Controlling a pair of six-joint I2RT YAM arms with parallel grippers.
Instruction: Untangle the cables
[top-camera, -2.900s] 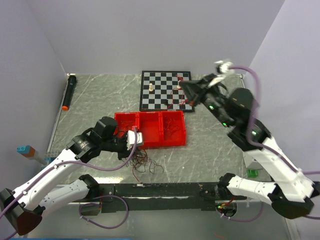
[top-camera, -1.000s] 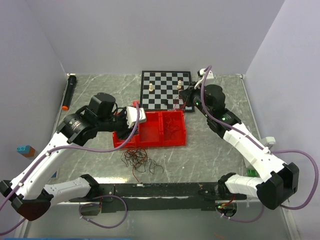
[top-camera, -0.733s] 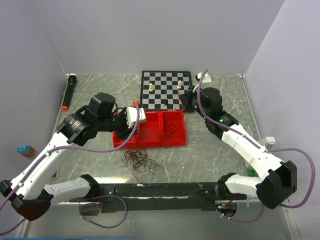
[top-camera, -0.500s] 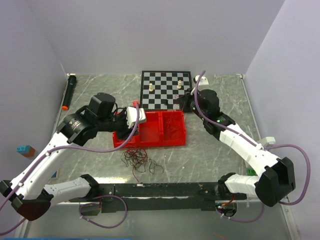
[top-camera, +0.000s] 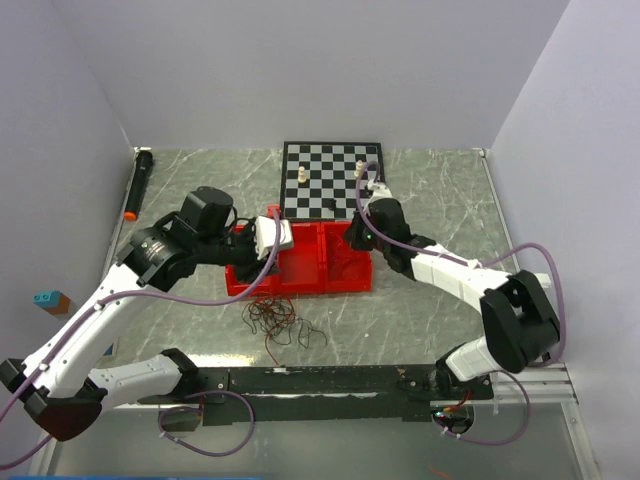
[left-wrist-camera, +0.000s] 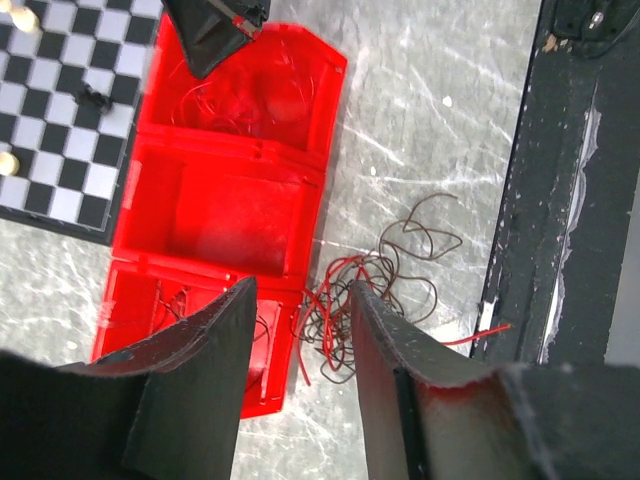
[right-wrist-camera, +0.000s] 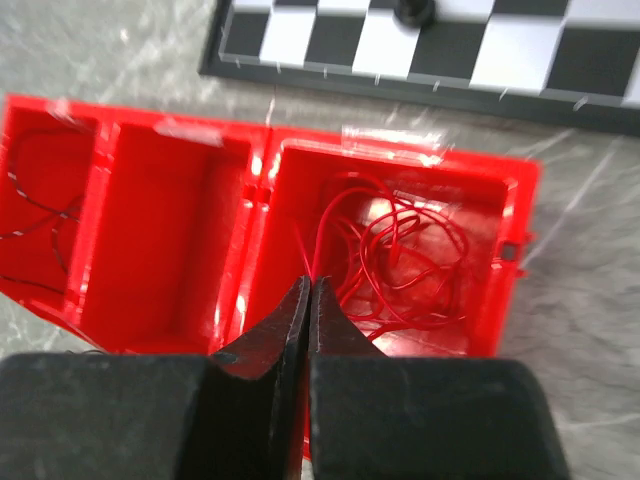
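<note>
A loose tangle of thin red and dark cables (top-camera: 280, 322) lies on the table just in front of the red tray (top-camera: 300, 283); it also shows in the left wrist view (left-wrist-camera: 375, 285). My left gripper (top-camera: 268, 236) hangs open over the tray's left end (left-wrist-camera: 300, 290), with nothing between its fingers. My right gripper (top-camera: 352, 240) is shut, its tip (right-wrist-camera: 308, 285) just above the right compartment. A pile of red cables (right-wrist-camera: 400, 260) lies there, and a thin red strand runs from the tip into it. Dark strands (right-wrist-camera: 35, 215) lie in the left compartment.
A chessboard (top-camera: 330, 180) with a few pieces lies behind the tray. A black cylinder with an orange tip (top-camera: 137, 185) rests along the left wall. A black rail (top-camera: 320, 380) runs along the near edge. The tray's middle compartment (right-wrist-camera: 160, 230) is bare.
My right arm has swung from above the chessboard down and left to the tray's right compartment, jaws shut throughout. The left arm rose earlier and is moving now.
</note>
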